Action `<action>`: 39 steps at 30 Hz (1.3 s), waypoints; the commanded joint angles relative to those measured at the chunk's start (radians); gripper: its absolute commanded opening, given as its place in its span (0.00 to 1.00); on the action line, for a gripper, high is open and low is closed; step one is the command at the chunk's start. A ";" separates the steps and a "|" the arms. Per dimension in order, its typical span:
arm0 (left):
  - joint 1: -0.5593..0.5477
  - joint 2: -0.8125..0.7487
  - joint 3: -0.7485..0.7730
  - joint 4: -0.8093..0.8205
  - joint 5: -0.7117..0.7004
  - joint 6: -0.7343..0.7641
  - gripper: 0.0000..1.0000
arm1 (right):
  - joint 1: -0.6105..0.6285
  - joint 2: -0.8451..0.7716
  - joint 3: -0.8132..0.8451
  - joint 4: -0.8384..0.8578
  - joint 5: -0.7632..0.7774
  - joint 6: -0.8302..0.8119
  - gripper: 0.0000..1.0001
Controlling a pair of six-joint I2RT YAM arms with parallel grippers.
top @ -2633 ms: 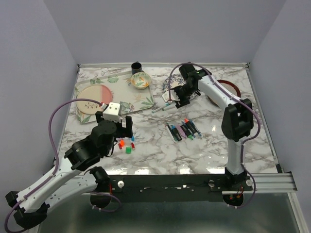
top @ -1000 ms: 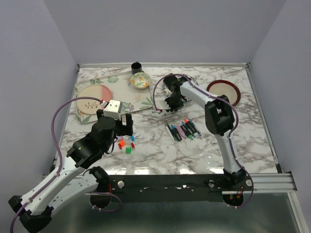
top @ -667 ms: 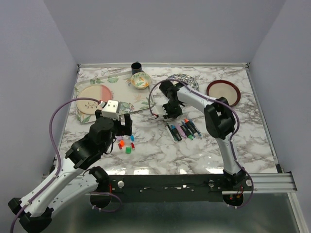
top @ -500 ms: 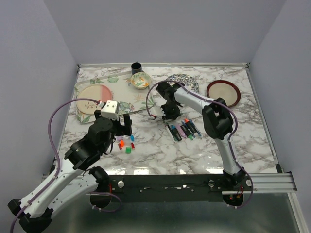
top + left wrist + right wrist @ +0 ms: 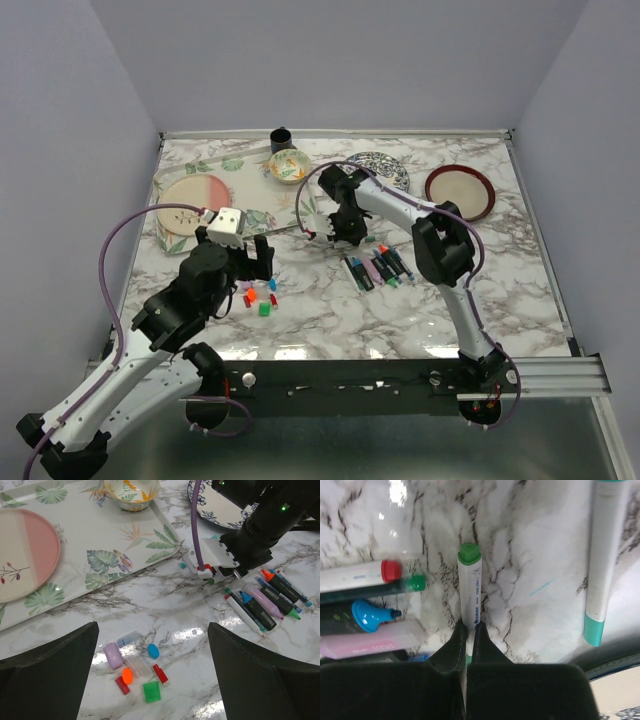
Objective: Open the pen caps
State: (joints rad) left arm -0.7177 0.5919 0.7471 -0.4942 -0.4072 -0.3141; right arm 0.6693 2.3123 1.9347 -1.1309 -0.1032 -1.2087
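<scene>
Right gripper [image 5: 468,630] pinches a white green-ended pen [image 5: 470,580], its long axis in line with the fingers, green end outward, crosswise to the pen row [image 5: 370,575] beside it. Left gripper [image 5: 151,630] gapes wide, empty.

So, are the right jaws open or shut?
Shut on the green-ended white pen: the right gripper presses both sides of its barrel in the right wrist view.

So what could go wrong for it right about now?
The right gripper pinches the green-ended pen with narrow fingertips only, so it may swivel or slip. That pen sits close to the row of pens, which a swing could knock. The loose pen caps below the open left gripper could scatter if bumped.
</scene>
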 commanded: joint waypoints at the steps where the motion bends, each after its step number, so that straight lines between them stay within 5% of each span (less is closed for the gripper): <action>1: 0.014 -0.027 -0.025 0.057 0.105 -0.009 0.99 | -0.002 -0.103 -0.028 0.237 -0.135 0.197 0.01; 8: 0.017 -0.009 -0.049 0.147 0.318 -0.052 0.99 | -0.060 -0.419 -0.219 0.448 -0.369 0.414 0.01; 16: -0.009 0.097 -0.190 0.516 0.527 -0.315 0.99 | -0.187 -0.822 -0.624 0.878 -0.559 1.115 0.01; 21: -0.107 0.268 -0.189 0.718 0.486 -0.416 0.99 | -0.280 -1.008 -0.934 1.074 -0.609 1.573 0.01; 27: -0.181 0.517 -0.072 0.850 0.479 -0.453 0.94 | -0.362 -1.162 -1.187 1.333 -0.679 1.936 0.01; 33: -0.210 0.689 0.047 0.832 0.423 -0.476 0.76 | -0.442 -1.185 -1.269 1.436 -0.719 2.078 0.01; 39: -0.221 0.796 0.156 0.750 0.416 -0.468 0.70 | -0.451 -1.182 -1.278 1.441 -0.733 2.101 0.01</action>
State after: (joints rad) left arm -0.9276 1.3334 0.8318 0.2893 0.0441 -0.7788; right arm 0.2268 1.1419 0.6701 0.2390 -0.7887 0.8120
